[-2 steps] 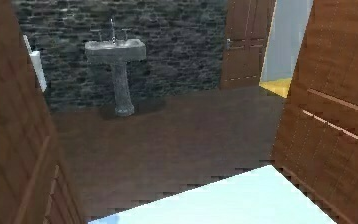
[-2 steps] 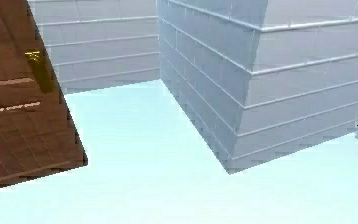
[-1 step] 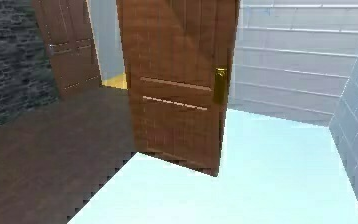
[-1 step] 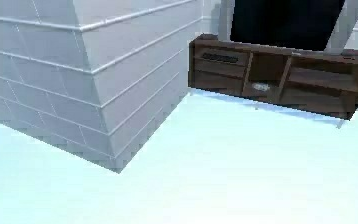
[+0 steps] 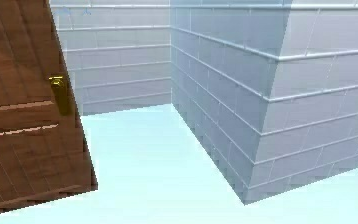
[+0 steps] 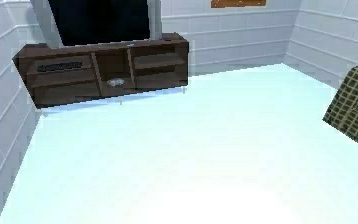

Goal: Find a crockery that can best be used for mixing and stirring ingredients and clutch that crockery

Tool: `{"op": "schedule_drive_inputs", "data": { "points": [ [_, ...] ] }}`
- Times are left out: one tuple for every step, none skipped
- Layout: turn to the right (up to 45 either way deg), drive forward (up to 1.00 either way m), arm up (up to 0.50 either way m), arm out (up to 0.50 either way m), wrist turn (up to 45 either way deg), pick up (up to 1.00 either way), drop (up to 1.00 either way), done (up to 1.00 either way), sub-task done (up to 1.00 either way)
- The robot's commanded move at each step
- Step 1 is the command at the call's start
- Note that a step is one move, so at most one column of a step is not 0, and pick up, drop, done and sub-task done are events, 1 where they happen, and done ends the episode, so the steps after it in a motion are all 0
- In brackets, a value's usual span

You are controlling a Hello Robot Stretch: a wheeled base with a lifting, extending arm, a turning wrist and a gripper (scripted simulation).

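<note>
A dark brown TV stand (image 6: 105, 72) stands against the far wall in the arm side view, with a big black television (image 6: 99, 20) on top. In its middle shelf lies a small pale round thing (image 6: 115, 81), too small to name. In the forward view a brown wooden door (image 5: 27, 100) with a brass handle (image 5: 58, 90) stands ajar at the left.
A pale blue tiled wall corner (image 5: 272, 110) juts out at the forward view's right, with light floor (image 5: 147, 150) running back between it and the door. In the arm side view, a plaid-patterned piece of furniture (image 6: 353, 105) sits at the right edge, and wide bare floor (image 6: 187, 150) lies before the stand.
</note>
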Motion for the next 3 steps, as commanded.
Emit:
{"op": "schedule_drive_inputs", "data": {
  "points": [
    [24.0,0.00,0.00,0.00,0.0,0.00,0.00,0.00,0.00],
    [0.0,0.25,0.00,0.00,0.0,0.00,0.00,0.00,0.00],
    [45.0,0.00,0.00,0.00,0.0,0.00,0.00,0.00,0.00]
  ]
}}
